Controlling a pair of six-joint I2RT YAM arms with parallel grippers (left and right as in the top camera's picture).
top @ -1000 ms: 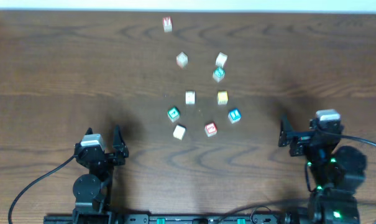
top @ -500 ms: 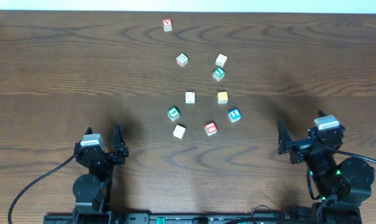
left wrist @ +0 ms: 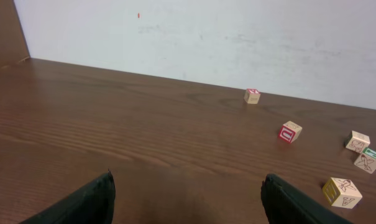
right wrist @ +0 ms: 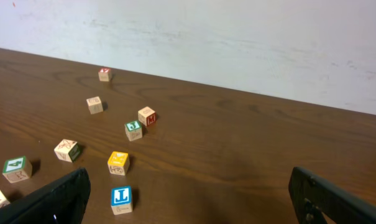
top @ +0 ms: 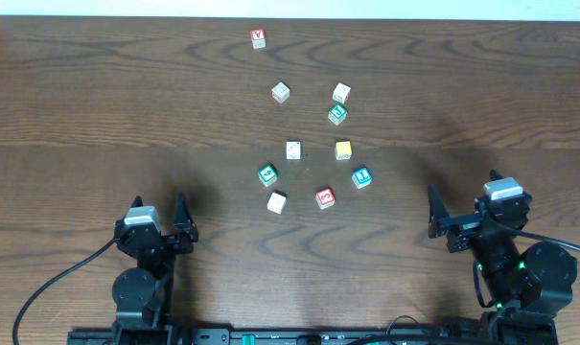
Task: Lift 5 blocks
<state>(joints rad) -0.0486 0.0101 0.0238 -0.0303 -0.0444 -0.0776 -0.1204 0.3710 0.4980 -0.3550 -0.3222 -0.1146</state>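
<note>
Overhead view: at the near edge of the dark wooden table (top: 79, 115), the left gripper (top: 159, 203) and right gripper (top: 459, 199) are seen parked, the left's jaws partly open, the right's spread fully wide, nothing held by either. No block is lifted; the task is judged at its start, approach not yet begun. Nearest, between the arms, are laid the plain cream wooden cube (top: 276, 202) and the red wooden cube with a "3" (top: 325, 197); just beyond, the green-faced wooden cube (top: 267, 175) and the blue wooden cube with a white letter (top: 361, 177); farther, the yellow wooden cube (top: 343, 149). Farthest, the wooden cube with a red "V" (top: 259, 37) is to be left alone. Next, one arm must be reached forward, jaws lowered astride a near cube, then closed.
</note>
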